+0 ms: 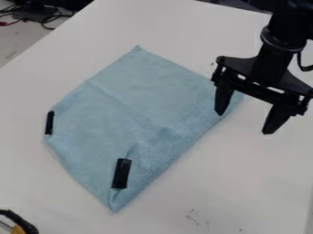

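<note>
The black gripper (245, 123) hangs at the upper right, open, with nothing between its fingers. Its left finger overlaps the right corner of a light blue cloth (131, 105) in the view; whether they touch, I cannot tell. The cloth lies mostly flat in the middle of the table, with a crease across it and a ruffled, partly folded lower right edge. One black clip (121, 173) sits near the cloth's bottom corner. Another black clip (49, 123) is at its left corner.
The white table (245, 183) carries small dark marks near its front. A black and yellow object (21, 222) shows at the bottom left corner. Dark cables (47, 20) lie beyond the table's edge at the top left.
</note>
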Controlling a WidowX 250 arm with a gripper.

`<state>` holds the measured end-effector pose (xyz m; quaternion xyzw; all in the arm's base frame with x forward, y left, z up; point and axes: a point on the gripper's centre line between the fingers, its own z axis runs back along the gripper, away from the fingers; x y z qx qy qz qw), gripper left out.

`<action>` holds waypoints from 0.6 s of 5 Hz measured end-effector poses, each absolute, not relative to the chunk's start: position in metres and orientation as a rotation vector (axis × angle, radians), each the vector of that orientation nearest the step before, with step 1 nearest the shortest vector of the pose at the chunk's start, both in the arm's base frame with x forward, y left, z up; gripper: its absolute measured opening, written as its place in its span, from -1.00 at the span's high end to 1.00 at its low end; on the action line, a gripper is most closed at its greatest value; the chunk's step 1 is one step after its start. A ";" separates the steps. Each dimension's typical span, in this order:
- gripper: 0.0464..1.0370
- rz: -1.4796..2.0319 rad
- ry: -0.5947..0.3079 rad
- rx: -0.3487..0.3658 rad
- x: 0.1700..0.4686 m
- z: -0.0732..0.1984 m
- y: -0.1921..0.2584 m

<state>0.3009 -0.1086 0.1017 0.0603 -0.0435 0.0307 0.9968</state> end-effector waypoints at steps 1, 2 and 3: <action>-0.92 0.064 -0.062 0.134 0.299 0.092 -0.107; -0.92 0.093 -0.059 0.184 0.283 0.086 -0.093; -0.92 0.162 -0.072 0.180 0.265 0.093 -0.075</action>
